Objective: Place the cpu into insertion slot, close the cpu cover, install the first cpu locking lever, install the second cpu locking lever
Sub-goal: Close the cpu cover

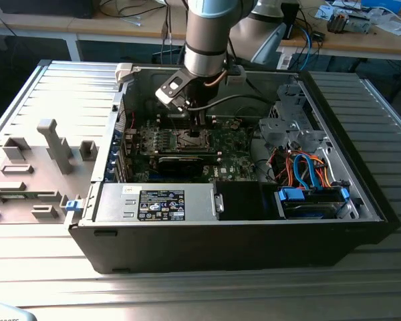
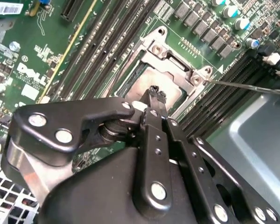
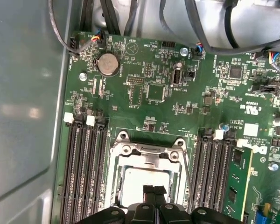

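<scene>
The cpu (image 3: 144,179) lies in the insertion slot (image 1: 189,140) on the green motherboard, its silvery top (image 2: 149,81) showing. The silver cpu cover (image 3: 147,150) looks to lie flat around it, framing the chip in its window. A thin locking lever (image 2: 245,87) sticks out from the socket's corner over the memory slots; in the first wrist view this lever (image 3: 187,175) runs along one side of the socket. My gripper (image 2: 156,92) is shut, its tips together right over the chip's edge (image 3: 154,190). In the exterior view the gripper (image 1: 194,127) reaches down into the case above the socket.
Long memory slots (image 3: 86,172) flank the socket on both sides. The grey case wall (image 3: 23,93) stands close beside the board. A black expansion card (image 1: 180,162), the power supply (image 1: 157,202) and cable bundles (image 1: 307,170) fill the case at the front and the exterior view's right.
</scene>
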### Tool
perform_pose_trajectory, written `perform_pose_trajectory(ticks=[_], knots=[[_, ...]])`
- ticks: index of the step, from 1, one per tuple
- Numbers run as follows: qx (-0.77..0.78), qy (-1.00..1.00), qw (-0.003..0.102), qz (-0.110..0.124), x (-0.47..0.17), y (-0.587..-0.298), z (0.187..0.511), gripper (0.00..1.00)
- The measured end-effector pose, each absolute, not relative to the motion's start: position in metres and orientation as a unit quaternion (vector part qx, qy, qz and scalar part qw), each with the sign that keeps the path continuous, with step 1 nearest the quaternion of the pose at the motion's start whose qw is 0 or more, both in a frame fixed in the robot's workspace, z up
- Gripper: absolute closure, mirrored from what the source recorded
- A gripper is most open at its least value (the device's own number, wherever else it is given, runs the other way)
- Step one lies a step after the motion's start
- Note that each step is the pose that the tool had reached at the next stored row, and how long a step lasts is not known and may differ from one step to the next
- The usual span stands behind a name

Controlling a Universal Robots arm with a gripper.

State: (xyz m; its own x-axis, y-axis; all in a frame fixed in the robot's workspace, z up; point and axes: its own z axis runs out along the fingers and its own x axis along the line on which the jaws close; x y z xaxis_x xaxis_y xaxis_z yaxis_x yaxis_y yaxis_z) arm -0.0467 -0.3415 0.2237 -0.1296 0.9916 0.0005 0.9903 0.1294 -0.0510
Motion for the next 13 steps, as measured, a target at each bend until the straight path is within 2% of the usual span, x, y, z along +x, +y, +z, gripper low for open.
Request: perform_pose_trajectory(ticks=[6,13], knots=[[-0.659,-0.751,0.022,0.023,-0.036,-0.341,0.227,0.89],[-0.659,-0.751,0.022,0.023,-0.036,-0.341,0.249,0.89]])
